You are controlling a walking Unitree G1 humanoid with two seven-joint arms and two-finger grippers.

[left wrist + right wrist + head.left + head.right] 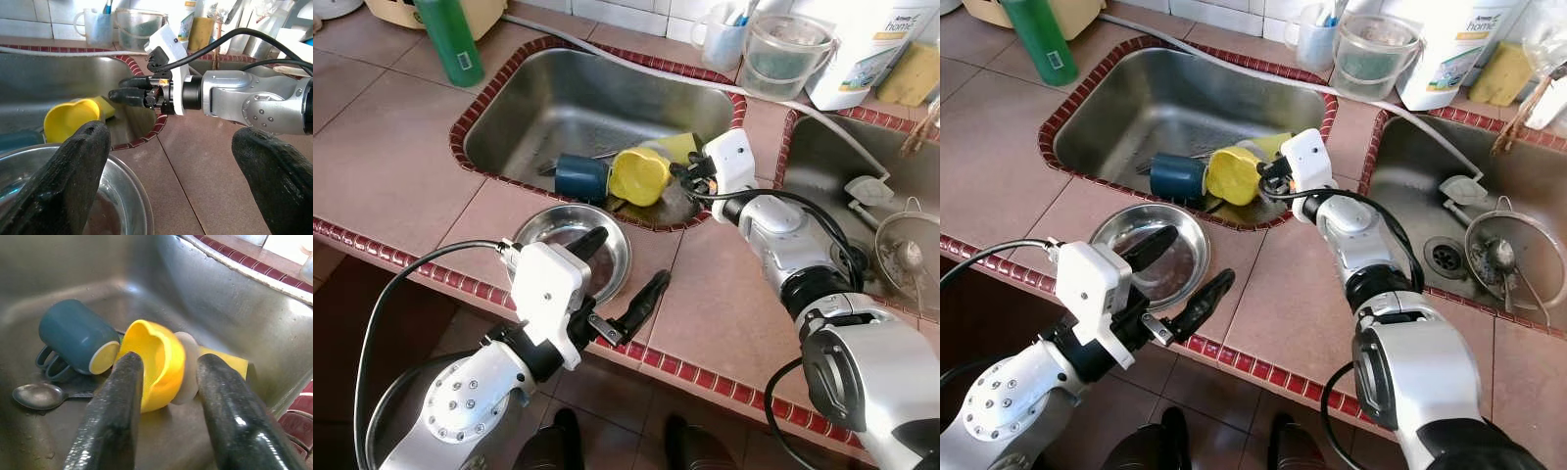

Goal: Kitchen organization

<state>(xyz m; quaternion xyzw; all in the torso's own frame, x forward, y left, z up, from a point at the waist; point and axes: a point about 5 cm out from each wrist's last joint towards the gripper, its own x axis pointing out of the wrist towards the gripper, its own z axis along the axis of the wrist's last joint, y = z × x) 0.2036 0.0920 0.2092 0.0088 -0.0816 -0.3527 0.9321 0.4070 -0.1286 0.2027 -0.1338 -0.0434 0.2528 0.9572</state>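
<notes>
The right end effector (166,396) reaches down into the left sink (558,98), its two black fingers parted just short of a yellow cup (639,176) lying on its side. One finger points toward the cup's open mouth, the other toward a pale disc (188,367) pressed against the cup's outer wall; the pads do not touch the cup, so the jaws read as open beside it rather than clamped. Just beside the yellow cup lies a dark blue mug (580,177), also on its side with its handle toward the sink floor, and a metal spoon (36,396) rests on the basin near it. A yellow sponge-like piece (227,363) lies behind the cup.

The left end effector (619,279) hovers with fingers spread wide over the tiled counter (401,157), one finger above a steel bowl (576,245) standing on the counter at the sink's near edge. A green bottle (449,39) stands upright at the far left of the counter.
</notes>
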